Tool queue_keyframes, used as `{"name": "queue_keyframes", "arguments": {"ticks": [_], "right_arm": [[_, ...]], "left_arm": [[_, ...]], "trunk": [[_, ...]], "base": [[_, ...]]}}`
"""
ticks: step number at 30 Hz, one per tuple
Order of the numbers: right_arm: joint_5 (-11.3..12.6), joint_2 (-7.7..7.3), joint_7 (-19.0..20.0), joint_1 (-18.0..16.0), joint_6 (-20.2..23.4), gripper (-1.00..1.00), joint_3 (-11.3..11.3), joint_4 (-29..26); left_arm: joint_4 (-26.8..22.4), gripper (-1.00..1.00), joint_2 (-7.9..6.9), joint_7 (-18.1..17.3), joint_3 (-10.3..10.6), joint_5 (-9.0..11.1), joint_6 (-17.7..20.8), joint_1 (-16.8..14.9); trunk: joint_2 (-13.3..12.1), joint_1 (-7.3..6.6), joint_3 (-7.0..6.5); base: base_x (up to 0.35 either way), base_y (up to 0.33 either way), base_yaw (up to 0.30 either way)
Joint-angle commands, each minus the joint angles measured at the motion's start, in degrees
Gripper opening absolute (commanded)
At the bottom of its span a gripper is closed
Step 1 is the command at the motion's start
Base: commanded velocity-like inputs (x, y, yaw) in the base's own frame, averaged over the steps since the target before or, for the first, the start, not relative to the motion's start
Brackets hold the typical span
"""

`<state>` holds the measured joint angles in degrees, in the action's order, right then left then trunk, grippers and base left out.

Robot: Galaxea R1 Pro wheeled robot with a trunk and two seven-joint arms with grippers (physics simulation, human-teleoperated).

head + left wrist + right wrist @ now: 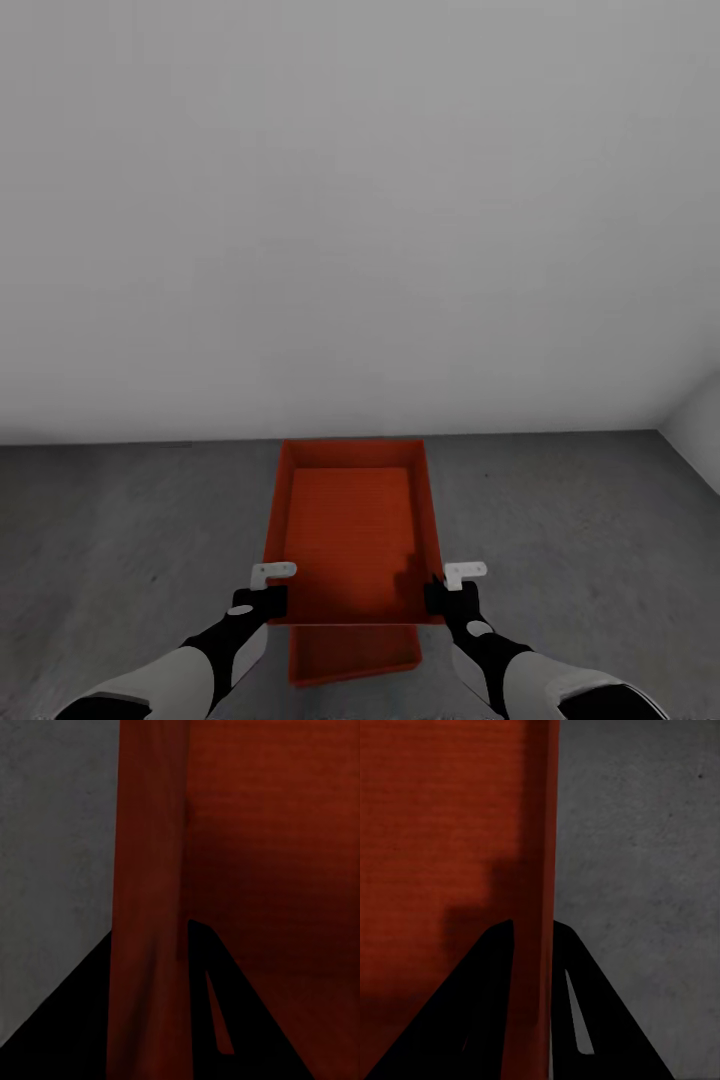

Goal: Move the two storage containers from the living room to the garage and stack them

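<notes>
Plain white wall (360, 200) above; dark grey, matte, concrete-like floor (120, 540) below, meeting a second wall at far right. Upper storage container (350, 530), orange-red and lidless, held level above the floor near the wall. Lower storage container (355, 655) directly beneath, partly covered. Left gripper (268, 590) clamped on the upper bin's left wall; right gripper (448, 592) clamped on its right wall.
</notes>
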<state>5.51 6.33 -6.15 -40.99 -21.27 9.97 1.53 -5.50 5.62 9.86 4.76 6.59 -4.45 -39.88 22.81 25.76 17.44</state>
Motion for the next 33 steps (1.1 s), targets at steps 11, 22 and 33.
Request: {"name": "queue_keyframes", "arguments": {"ticks": [11, 22, 33], "right_arm": [[2.5, -0.04, -0.3, -0.1, -0.5, -1.00, -0.6, 0.3], [2.5, -0.07, -0.3, -0.1, -0.5, -1.00, -0.6, 0.3], [2.5, -0.09, -0.3, -0.1, -0.5, -1.00, -0.6, 0.3]], "left_arm": [[-0.1, -1.00, 0.07, 0.9, -3.3, -0.1, -0.3, -0.1], [-0.1, -1.00, 0.09, 0.9, -3.4, -0.1, -0.3, -0.1], [-0.1, -1.00, 0.09, 0.9, -3.4, -0.1, -0.3, -0.1]], "trunk": [[0.1, 0.03, 1.11], [0.1, 0.03, 2.13], [0.1, 0.03, 3.14]], "base": [[0.000, 0.000, 0.000], [0.000, 0.000, 0.000], [0.000, 0.000, 0.000]]}}
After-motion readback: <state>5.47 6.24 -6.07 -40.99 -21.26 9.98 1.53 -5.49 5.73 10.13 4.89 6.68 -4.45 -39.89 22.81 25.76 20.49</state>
